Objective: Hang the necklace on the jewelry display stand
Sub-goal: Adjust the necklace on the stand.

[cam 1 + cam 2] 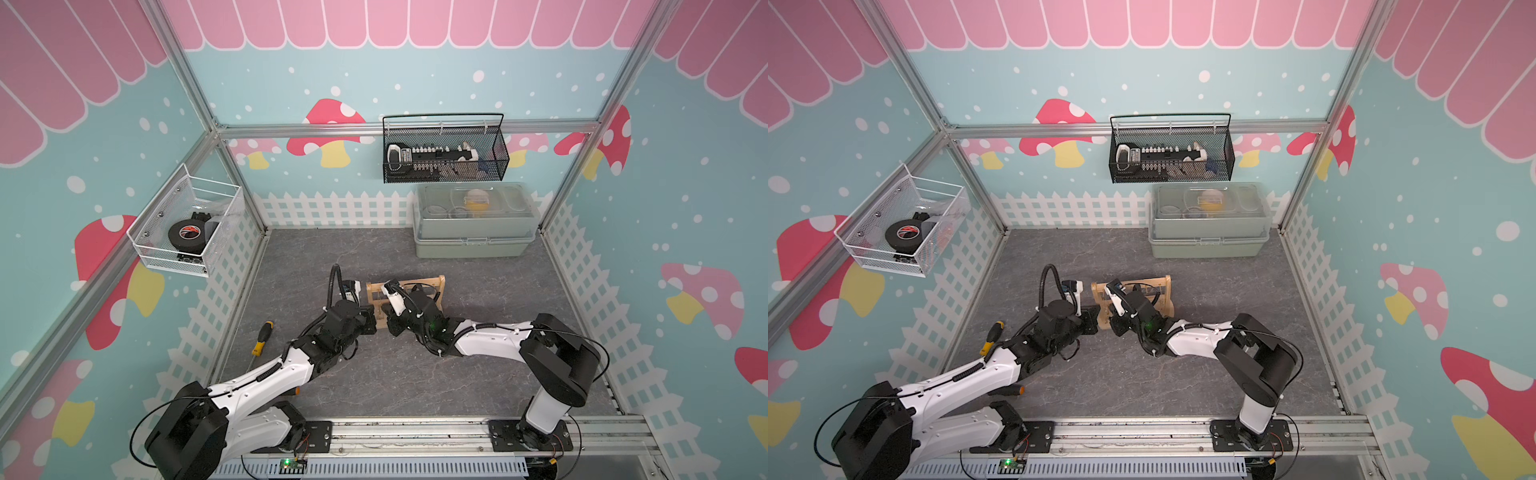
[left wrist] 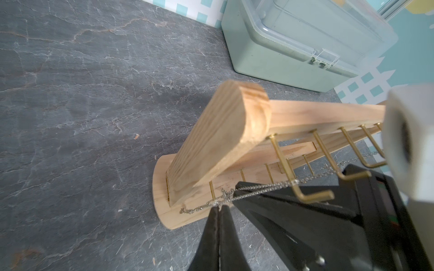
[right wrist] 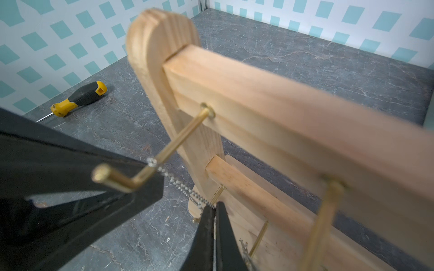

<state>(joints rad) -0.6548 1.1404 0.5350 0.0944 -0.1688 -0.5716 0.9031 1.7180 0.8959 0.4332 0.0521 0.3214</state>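
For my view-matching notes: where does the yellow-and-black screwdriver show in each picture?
In both top views: screwdriver lies beside the left arm, on its outer side.
Left wrist view: not in it.
Right wrist view: screwdriver lies beyond the wooden stand's end.
Shared landmark: the wooden stand.

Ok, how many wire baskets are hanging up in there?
2. A white basket on the left wall, with a tape roll in it, and a black basket on the back rail, above the box. None looks hidden.

Pale wood stand [image 2: 218, 131] — gold hooks [image 2: 314, 196], silver necklace [image 2: 287, 183].
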